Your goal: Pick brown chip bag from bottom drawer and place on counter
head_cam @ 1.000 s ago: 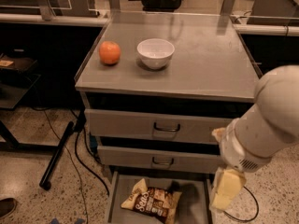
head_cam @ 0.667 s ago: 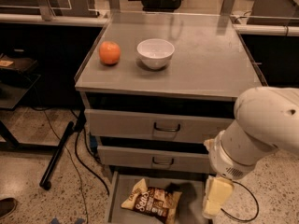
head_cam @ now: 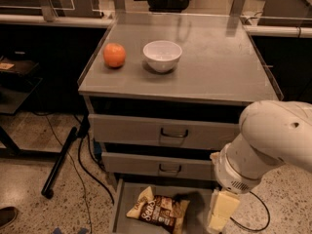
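Far up and to the left of the tool, an orange [head_cam: 114, 55] sits on the counter [head_cam: 219, 72], and a white bowl [head_cam: 162, 55] stands just right of it, apart. Below the counter, above and left of the tool, are two shut drawers with loop handles [head_cam: 174, 133].

The bag [head_cam: 158, 212] lies flat in the open bottom drawer [head_cam: 123, 201], just left of the tool and not touching it. Its long axis slants, one tan end toward the drawer's back left and the other toward the front right, with the script face up.

The tool [head_cam: 220, 213] hangs low over the drawer's right edge, beneath the bulky white arm [head_cam: 273, 140]. I cannot tell whether it is apart or together.
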`<state>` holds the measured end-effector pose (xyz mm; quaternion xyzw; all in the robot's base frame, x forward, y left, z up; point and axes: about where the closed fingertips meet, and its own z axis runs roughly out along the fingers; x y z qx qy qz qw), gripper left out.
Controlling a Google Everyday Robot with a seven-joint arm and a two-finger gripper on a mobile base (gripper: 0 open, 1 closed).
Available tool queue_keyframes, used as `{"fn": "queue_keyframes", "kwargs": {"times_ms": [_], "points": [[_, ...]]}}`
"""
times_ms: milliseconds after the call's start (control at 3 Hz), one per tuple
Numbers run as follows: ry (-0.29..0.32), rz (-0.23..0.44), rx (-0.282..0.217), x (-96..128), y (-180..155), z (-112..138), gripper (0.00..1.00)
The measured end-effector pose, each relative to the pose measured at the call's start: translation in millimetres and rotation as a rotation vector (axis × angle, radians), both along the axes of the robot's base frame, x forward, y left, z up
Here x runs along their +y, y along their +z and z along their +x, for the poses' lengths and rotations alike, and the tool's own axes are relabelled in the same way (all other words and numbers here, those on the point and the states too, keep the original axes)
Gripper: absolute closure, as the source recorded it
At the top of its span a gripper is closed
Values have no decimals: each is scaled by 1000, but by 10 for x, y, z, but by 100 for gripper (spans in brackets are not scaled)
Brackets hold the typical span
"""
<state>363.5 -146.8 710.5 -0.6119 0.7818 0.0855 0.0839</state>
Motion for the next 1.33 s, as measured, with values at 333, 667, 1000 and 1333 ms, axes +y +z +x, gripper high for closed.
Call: {"fn": "queue_keyframes", "kwargs": {"times_ms": [333,667,1000,1333], "points": [[-4,-6,40,148,-442,-28,0],[-40,-13,42,258,-948,98,0],[-105,-19,73,259,-1235,185,0],[-117,-20,79,259,-1257,185,0]]}}
